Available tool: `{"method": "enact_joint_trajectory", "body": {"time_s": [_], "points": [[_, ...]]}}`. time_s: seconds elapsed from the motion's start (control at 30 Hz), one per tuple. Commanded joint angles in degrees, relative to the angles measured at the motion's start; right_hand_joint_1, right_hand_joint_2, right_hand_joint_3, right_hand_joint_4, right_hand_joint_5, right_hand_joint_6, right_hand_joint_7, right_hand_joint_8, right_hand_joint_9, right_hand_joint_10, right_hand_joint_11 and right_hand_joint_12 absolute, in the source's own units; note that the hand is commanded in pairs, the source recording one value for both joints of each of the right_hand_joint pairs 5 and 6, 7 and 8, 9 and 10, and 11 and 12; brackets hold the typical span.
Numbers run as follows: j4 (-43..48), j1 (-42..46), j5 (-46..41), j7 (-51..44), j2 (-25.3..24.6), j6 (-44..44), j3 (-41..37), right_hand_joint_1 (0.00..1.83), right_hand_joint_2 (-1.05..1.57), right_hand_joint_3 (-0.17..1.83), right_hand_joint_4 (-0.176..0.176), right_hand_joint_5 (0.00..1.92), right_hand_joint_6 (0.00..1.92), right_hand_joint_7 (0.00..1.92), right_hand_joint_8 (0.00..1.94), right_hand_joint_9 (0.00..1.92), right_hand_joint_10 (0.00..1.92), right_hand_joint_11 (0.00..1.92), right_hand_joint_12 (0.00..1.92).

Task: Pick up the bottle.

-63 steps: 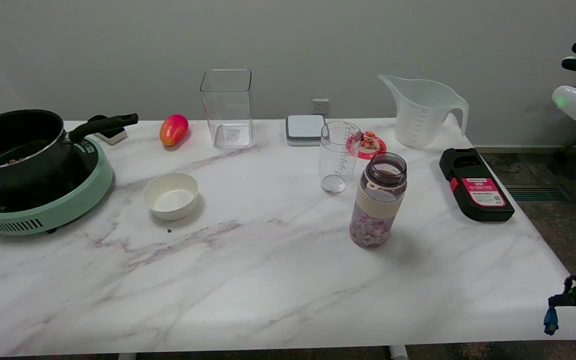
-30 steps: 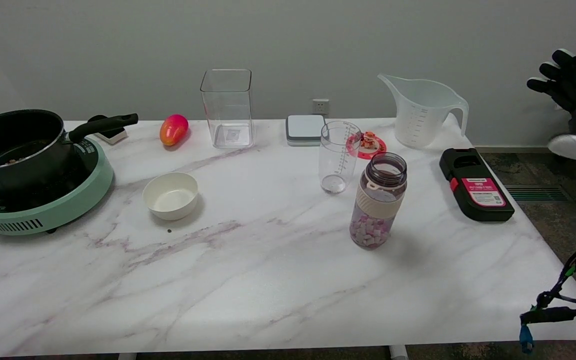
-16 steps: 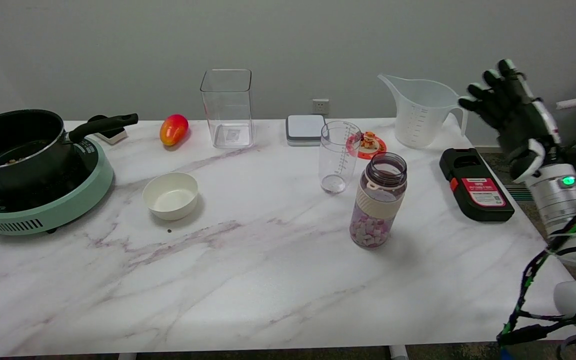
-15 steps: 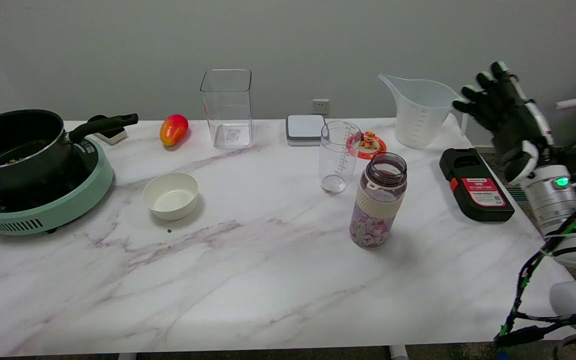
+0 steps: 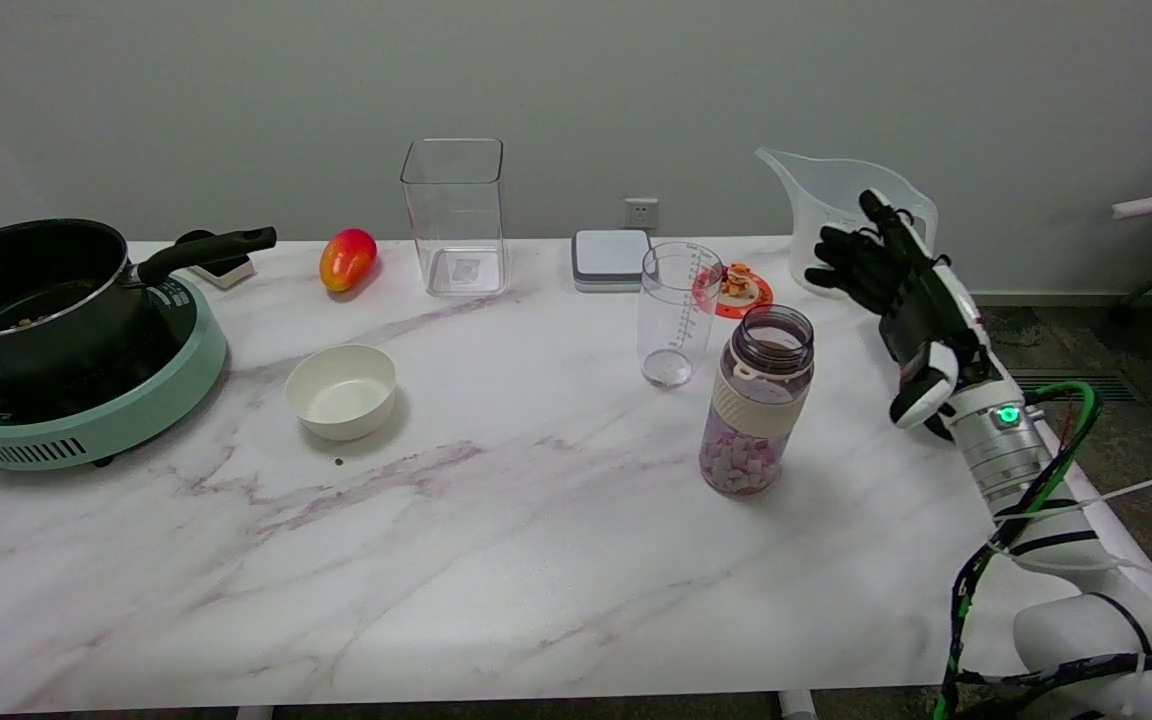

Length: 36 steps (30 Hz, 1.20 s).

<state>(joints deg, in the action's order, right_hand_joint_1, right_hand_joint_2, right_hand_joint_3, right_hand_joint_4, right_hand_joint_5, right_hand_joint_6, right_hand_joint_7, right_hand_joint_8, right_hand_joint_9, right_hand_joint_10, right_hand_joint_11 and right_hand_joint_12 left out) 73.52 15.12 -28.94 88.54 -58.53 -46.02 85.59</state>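
The bottle stands upright on the marble table, right of centre. It is clear with a purple tint, has no lid, wears a beige band, and holds pink and white cubes in its lower part. My right hand hovers above the table to the bottle's right, a short gap away from it. Its fingers are spread and hold nothing. The arm reaches in from the lower right corner.
A clear measuring cup stands just behind-left of the bottle. A large plastic jug and a small red dish sit behind. A white bowl, a pot on a green cooker, a square clear container, a mango and a white box lie farther left.
My right hand has swung in from the far right edge, down and to the left, and now covers the black device beside the bottle. The bottle has not moved.
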Motion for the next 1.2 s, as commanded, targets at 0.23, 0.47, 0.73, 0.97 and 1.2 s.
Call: {"method": "enact_joint_trajectory", "body": {"time_s": [0.23,0.47,0.73,0.97,1.2], "points": [[-7.29,-1.43,-1.77,-6.87,-3.10,-9.96,12.93,1.15,-0.69,0.57,0.000,0.17,0.17,0.53,0.53,0.52,0.52,0.61,0.61],[-12.70,-1.88,-2.80,-7.18,-5.72,-13.84,13.38,1.16,-0.68,0.64,0.000,0.18,0.18,0.52,0.52,0.52,0.52,0.62,0.62],[-15.35,-3.76,-3.21,-7.18,-5.52,-14.35,13.55,1.16,-0.68,0.67,0.000,0.17,0.17,0.52,0.52,0.51,0.51,0.62,0.62],[-16.71,-6.81,-2.73,-7.18,-5.67,-12.67,14.52,1.17,-0.66,0.68,0.000,0.17,0.17,0.51,0.51,0.51,0.51,0.62,0.62],[-16.71,-8.89,-2.73,-7.26,-6.68,-9.99,16.90,1.20,-0.61,0.73,0.000,0.18,0.18,0.51,0.51,0.50,0.50,0.61,0.61]]}}
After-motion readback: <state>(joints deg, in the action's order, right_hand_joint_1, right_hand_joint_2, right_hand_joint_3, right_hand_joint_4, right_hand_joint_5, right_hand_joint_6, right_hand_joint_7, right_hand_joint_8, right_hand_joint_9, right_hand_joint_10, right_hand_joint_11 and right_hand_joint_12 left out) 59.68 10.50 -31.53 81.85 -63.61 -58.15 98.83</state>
